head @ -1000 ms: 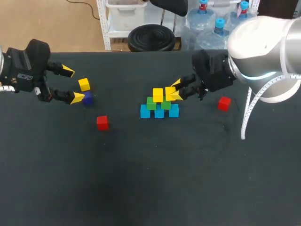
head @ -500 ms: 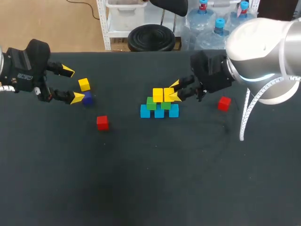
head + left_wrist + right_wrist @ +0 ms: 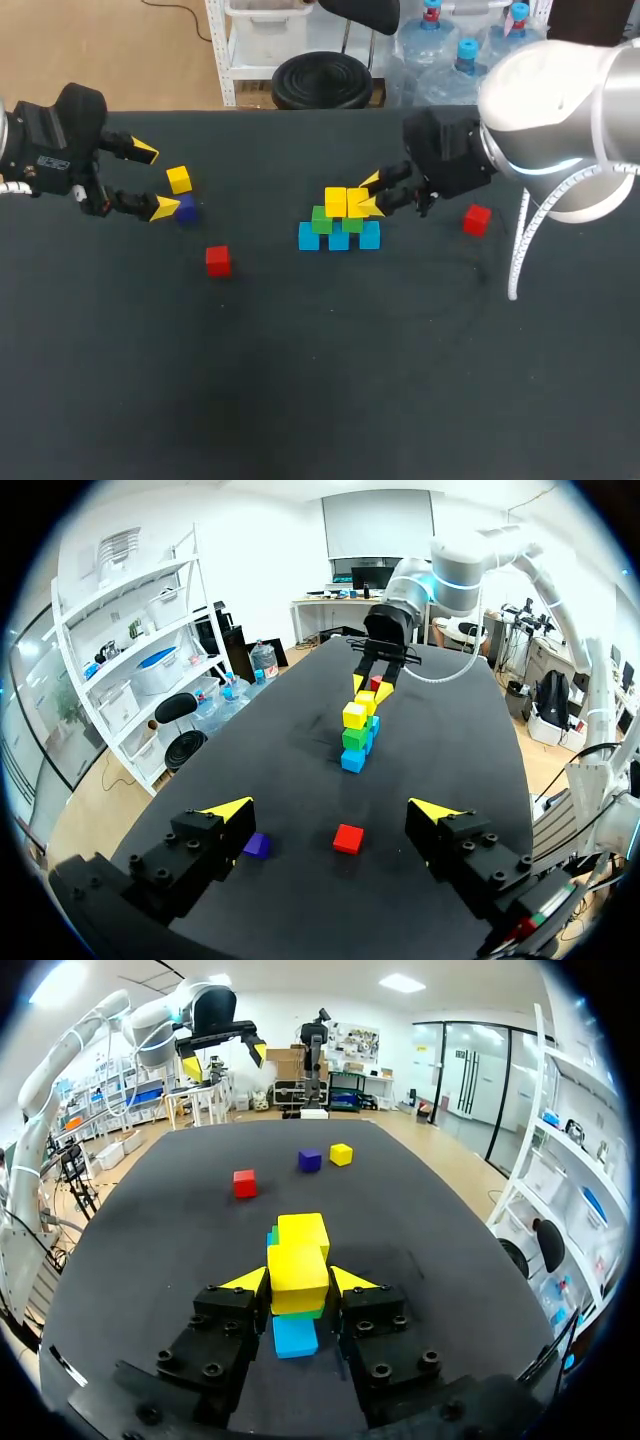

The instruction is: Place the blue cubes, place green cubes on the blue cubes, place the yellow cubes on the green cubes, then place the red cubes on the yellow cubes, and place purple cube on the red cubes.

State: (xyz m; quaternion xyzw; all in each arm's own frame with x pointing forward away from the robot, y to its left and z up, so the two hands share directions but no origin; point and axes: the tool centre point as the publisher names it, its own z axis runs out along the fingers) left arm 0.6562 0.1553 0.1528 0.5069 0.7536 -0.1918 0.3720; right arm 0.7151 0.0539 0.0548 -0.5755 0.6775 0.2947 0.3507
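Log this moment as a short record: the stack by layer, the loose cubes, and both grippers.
base: three blue cubes in a row
second layer: two green cubes
third layer: placed yellow cube; held yellow cube beside it
loose: spare yellow cube, purple cube, two red cubes
right gripper: shut on held yellow cube
left gripper: open, near the spare yellow cube

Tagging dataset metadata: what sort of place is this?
Probably a robot manipulation test bench in a lab: a black table, the left tool open, and the right tool shut on a yellow cube atop a blue-and-green cube stack.
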